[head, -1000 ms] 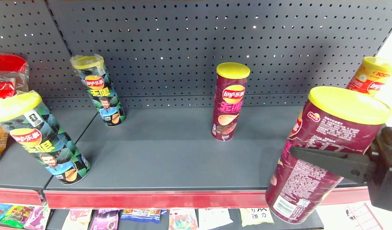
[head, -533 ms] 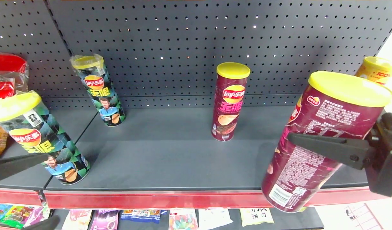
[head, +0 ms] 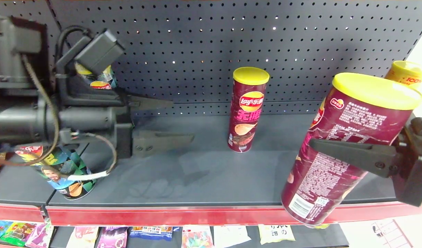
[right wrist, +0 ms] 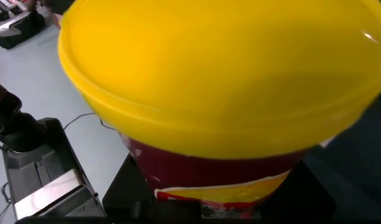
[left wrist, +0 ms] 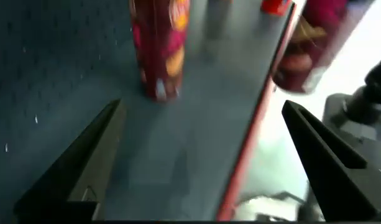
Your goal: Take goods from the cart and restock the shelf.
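A maroon chip can [head: 345, 148] with a yellow lid [right wrist: 221, 68] hangs tilted over the shelf's front right edge [head: 197, 215]; my right gripper [head: 335, 153] is shut on its middle. One black finger [head: 352, 156] crosses the can's front, and the other is hidden behind it. A second maroon can [head: 247, 110] stands upright mid-shelf, also visible as the can [left wrist: 159, 50] ahead of the left fingers. My left gripper [head: 182, 120] hovers open and holds nothing above the shelf's left part, pointing toward that standing can; its fingers [left wrist: 78, 168] are spread wide.
Two green-black cans, one at the front left [head: 70, 172] and one at the back [head: 101, 81], are partly covered by my left arm. An orange can [head: 403, 74] stands at the far right. A pegboard wall [head: 197, 41] backs the shelf. Snack bags [head: 197, 236] lie on the lower shelf.
My left arm has swung up from the lower left and now stretches over the shelf's left side. The right gripper has lifted the held maroon can a little higher.
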Robot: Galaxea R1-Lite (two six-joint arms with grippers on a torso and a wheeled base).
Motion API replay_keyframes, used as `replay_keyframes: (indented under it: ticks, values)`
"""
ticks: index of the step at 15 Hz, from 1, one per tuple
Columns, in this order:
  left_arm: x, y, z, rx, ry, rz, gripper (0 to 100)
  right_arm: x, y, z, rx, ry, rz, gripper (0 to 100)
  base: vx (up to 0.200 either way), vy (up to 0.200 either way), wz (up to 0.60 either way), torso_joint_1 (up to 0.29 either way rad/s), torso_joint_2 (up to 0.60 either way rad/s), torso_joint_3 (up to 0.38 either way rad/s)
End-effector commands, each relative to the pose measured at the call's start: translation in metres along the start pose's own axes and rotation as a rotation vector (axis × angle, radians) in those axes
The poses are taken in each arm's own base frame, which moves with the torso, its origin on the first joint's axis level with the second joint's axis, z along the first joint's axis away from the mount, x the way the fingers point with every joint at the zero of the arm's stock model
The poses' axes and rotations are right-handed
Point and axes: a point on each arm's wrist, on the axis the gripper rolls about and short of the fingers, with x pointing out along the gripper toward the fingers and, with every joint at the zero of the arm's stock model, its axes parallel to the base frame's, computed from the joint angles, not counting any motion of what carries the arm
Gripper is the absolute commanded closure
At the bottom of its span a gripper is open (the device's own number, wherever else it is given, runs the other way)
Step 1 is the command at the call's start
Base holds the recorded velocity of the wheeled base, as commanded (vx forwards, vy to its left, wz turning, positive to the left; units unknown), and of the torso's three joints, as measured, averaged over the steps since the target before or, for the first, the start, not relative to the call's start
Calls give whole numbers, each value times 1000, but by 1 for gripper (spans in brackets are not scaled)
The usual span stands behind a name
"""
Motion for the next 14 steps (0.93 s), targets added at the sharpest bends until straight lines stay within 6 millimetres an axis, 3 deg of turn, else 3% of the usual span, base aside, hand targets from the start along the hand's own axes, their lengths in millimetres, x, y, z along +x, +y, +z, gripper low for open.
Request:
replay_keyframes:
  ticks: [1, 4, 8, 14]
  values:
    - [56, 29, -4, -9, 33, -47, 0, 0, 0, 2, -2, -7, 1, 100, 0, 0, 0, 0, 0, 0]
    - [80, 45, -1, -4, 27, -41, 0, 1, 0, 3, -1, -7, 1, 100, 0, 0, 0, 0, 0, 0]
    - [112, 47, 9, 28, -4, -84, 0, 1, 0, 3, -1, -9, -1, 100, 0, 0, 0, 0, 0, 0]
    - [142, 56, 17, 58, -44, -95, 0, -1, 0, 4, -3, -16, -15, 100, 0, 0, 0, 0, 0, 0]
